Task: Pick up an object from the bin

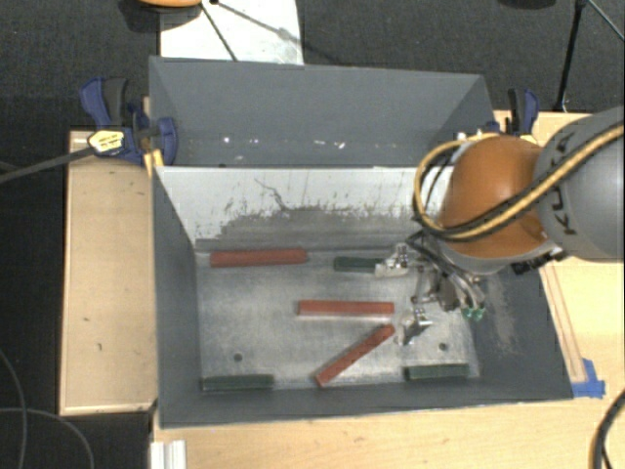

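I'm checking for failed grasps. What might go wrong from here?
The gripper is by the upper end of the slanted red bar, so a grasp there would be off-centre and the bar might swing or slip. The flat red bar lies close beside it and may get nudged or caught too.

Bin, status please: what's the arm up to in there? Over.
Gripper low at upper end of slanted red-brown flat stick. Straight red-brown stick close alongside, dark green stick behind. Nothing lifted yet.
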Available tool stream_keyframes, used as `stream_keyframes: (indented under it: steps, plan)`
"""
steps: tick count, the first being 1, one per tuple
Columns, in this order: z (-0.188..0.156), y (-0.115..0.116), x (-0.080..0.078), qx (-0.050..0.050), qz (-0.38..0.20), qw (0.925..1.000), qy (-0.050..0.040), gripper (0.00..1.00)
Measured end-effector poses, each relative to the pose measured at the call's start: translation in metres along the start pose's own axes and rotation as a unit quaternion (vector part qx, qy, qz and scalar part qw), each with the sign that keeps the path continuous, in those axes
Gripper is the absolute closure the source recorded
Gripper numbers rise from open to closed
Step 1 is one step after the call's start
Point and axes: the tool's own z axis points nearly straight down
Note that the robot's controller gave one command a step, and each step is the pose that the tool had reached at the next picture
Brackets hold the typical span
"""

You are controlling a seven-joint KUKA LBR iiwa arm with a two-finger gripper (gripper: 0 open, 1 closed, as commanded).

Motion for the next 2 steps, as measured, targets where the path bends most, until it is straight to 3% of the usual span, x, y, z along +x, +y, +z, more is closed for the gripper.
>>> stream_keyframes:
  steps: [1,2]
  plan:
    - [0.061,0.0297,-0.0219,0.0,-0.163,0.9866,0.0017,1.0]
    - [0.061,0.0297,-0.022,0.0,-0.163,0.9867,0.0016,1.0]
